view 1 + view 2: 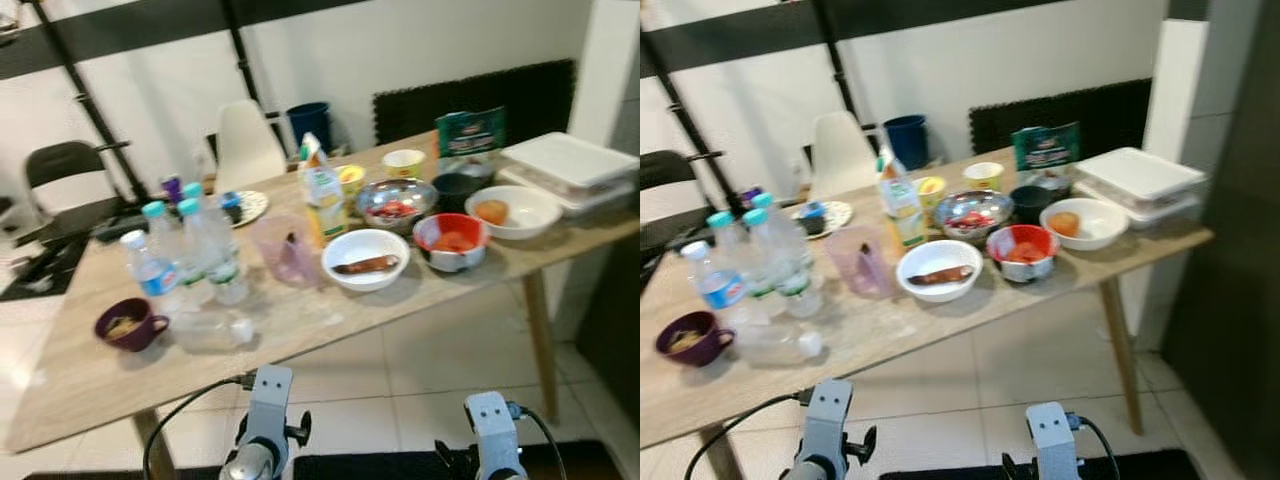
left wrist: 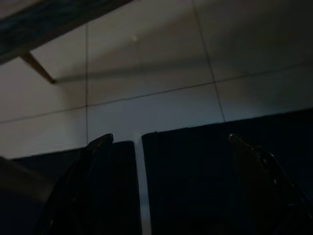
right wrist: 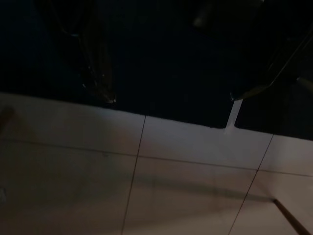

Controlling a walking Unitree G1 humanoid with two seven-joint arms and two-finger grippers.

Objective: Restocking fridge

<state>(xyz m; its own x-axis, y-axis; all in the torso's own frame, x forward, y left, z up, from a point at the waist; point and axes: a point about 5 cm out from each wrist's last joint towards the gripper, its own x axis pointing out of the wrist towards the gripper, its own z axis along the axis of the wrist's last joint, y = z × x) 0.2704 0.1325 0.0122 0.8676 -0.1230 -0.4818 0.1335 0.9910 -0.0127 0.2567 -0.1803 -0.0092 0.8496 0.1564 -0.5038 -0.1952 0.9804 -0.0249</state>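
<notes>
My left gripper (image 2: 166,186) and right gripper (image 3: 171,93) both hang low in front of the counter (image 1: 60,385), over dark floor mats (image 2: 205,171) and pale floor tiles (image 3: 146,186). On each, the two black fingers stand spread apart with nothing between them.

The food to go in the fridge is all on the wooden counter. Its long axis runs from my near left away to my far right. A milk carton (image 1: 322,190) stands upright near the middle, its gabled top pointing up. Three water bottles (image 1: 190,250) with blue caps stand upright in a cluster on the left part, and one clear bottle (image 1: 212,328) lies on its side just in front of them, with its long axis along the counter's length. A purple mug (image 1: 129,324) sits just left of the lying bottle. A white bowl (image 1: 365,259) holds a brown sausage-like piece that lies crosswise. To its right are a red bowl (image 1: 451,240), a steel bowl (image 1: 396,201) and a larger white bowl (image 1: 513,211). A pink cup (image 1: 283,250) stands between the bottles and the white bowl. White lidded containers (image 1: 568,168) are stacked at the far right end, and a green bag (image 1: 470,132) stands upright behind the bowls.

Beyond the counter are a white chair (image 1: 246,145), a black chair (image 1: 62,165), a blue bin (image 1: 309,124) and a white wall (image 1: 420,45).
</notes>
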